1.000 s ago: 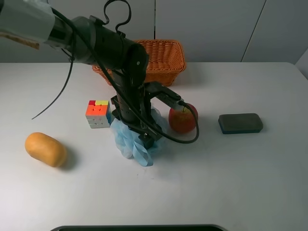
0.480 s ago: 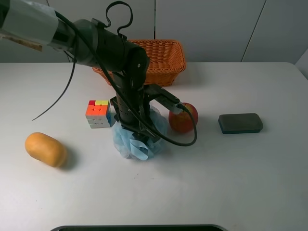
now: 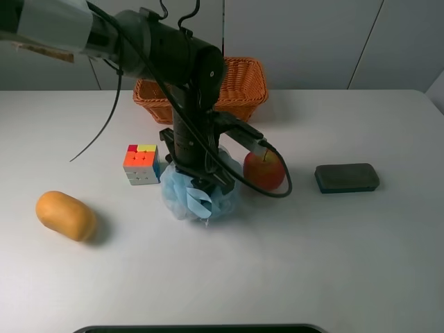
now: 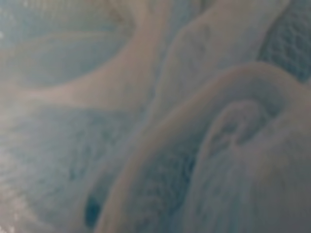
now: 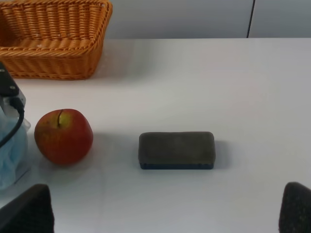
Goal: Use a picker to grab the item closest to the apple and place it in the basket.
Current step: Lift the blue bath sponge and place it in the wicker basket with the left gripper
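Observation:
A red apple (image 3: 264, 171) sits mid-table; it also shows in the right wrist view (image 5: 63, 137). Touching its left side is a light-blue mesh bath sponge (image 3: 198, 195), which fills the left wrist view (image 4: 155, 116). My left gripper (image 3: 196, 175) points down into the sponge's top and is shut on it, its fingers buried in the mesh. The orange wicker basket (image 3: 236, 97) stands behind, at the table's back. My right gripper (image 5: 165, 216) is open and empty, with its dark fingertips (image 5: 26, 211) far apart. It is out of the exterior high view.
A colourful puzzle cube (image 3: 141, 164) stands just left of the sponge. An orange oval object (image 3: 66, 216) lies at the far left. A dark grey block (image 3: 346, 177) lies right of the apple. The left arm's cable loops in front of the apple.
The left arm has risen and shifted slightly toward the back. The blue sponge has bunched up and come up with it, no longer spread toward the front.

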Available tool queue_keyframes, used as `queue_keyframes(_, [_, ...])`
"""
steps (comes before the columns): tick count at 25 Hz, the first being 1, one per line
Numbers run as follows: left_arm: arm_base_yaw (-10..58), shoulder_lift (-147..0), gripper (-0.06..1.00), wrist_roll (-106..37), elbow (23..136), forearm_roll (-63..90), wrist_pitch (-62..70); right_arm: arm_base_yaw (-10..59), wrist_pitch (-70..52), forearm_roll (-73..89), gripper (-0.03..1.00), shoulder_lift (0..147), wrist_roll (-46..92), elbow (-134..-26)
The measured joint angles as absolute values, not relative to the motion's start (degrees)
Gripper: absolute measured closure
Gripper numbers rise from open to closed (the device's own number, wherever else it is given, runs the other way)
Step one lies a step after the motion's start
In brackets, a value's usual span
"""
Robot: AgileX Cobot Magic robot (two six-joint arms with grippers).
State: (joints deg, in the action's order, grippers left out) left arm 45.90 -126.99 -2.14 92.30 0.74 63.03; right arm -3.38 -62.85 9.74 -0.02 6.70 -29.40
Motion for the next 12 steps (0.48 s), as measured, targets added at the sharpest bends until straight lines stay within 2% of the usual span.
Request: queue_keyframes(12, [46.0, -118.14, 0.5, 0.89, 94.0, -0.57, 69.26, -3.38, -62.85, 9.74, 0.27, -0.02, 6.7, -29.4])
